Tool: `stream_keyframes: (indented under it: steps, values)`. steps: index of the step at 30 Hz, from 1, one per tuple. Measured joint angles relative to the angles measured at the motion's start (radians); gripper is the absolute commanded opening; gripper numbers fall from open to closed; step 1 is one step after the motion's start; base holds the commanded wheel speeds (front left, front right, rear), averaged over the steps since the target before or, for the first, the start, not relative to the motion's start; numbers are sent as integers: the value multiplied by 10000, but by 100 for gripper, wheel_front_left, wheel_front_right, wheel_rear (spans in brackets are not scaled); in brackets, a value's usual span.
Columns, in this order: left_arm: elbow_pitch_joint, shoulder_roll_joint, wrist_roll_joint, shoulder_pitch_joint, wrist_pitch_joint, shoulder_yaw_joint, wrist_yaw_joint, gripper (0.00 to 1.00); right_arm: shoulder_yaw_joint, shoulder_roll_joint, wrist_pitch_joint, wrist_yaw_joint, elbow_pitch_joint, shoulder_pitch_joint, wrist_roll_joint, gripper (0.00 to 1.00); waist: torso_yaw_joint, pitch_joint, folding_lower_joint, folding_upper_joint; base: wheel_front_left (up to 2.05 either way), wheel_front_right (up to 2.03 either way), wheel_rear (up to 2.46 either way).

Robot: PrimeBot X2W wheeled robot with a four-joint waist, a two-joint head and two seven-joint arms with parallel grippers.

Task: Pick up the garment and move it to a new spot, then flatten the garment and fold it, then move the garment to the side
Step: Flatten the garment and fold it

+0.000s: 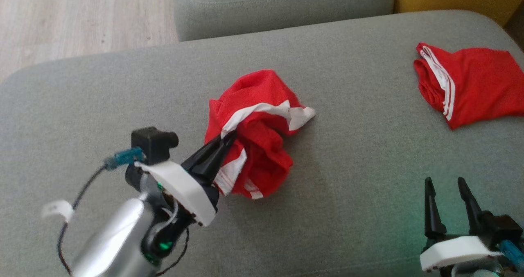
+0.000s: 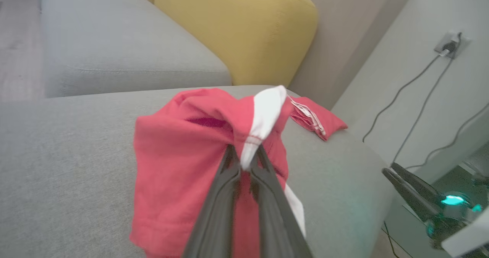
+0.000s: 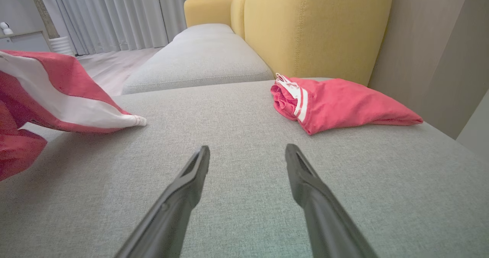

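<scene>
While the left gripper (image 1: 229, 139) is clamped tight on a fold of the garment (image 1: 266, 154) at a white stripe, the red cloth hangs bunched from its fingers near the middle of the grey seat cushion (image 1: 348, 211). The lower folds appear to brush the cushion, though the head view does not settle this. The right gripper (image 1: 444, 182) hovers near the cushion's front right, fingers parted and holding nothing. A second red garment (image 1: 475, 84), roughly folded, lies well apart at the far right.

Assessment: the step in hand is the carry to a new spot. Recommended: raise the bundle clear before travelling, so it does not drag. Set it down on bare cushion away from the second garment. The single-point pinch is narrow, so move slowly to avoid slippage. Bring the free gripper to an edge for spreading
</scene>
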Motion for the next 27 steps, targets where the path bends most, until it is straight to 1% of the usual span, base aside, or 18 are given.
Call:
stream_keyframes:
  steps: [4,7,8,12,14,17,20,22,25,27]
  values:
    - [-1904,844,-771,33,1137,8,-31,0,2,0,0,0,8,26,2,100,10,-178,0,0,0,0,0]
    - [-3158,1262,-1271,46,1756,203,-27,0,23,0,0,0,8,180,65,100,-12,-237,0,0,0,0,0]
    - [-3158,1262,-1271,46,1756,203,-27,0,23,0,0,0,8,180,65,100,-12,-237,0,0,0,0,0]
    - [-4715,1689,-2050,271,2602,286,17,0,29,0,0,0,10,289,77,100,-54,-279,0,0,0,0,0]
    - [-5381,1839,-2669,406,3051,295,33,0,40,0,0,0,6,337,90,100,-68,-263,0,0,0,0,0]
    - [-6055,1916,-3958,456,3542,447,63,0,92,0,0,0,-2,359,146,100,-102,-221,0,0,0,0,0]
    - [-6119,2000,-4738,415,3917,646,142,0,178,0,0,0,0,356,176,100,-190,-166,0,0,0,0,0]
    - [-5879,1894,-5373,419,4052,640,151,0,226,0,0,0,0,342,180,100,-281,-118,0,0,0,0,0]
    - [-4966,1434,-6042,380,4052,648,261,0,261,0,0,0,0,325,242,100,-445,-13,0,0,0,0,0]
    - [-3985,1185,-6067,292,4050,637,437,0,288,0,0,0,4,286,247,100,-567,54,0,0,0,0,0]
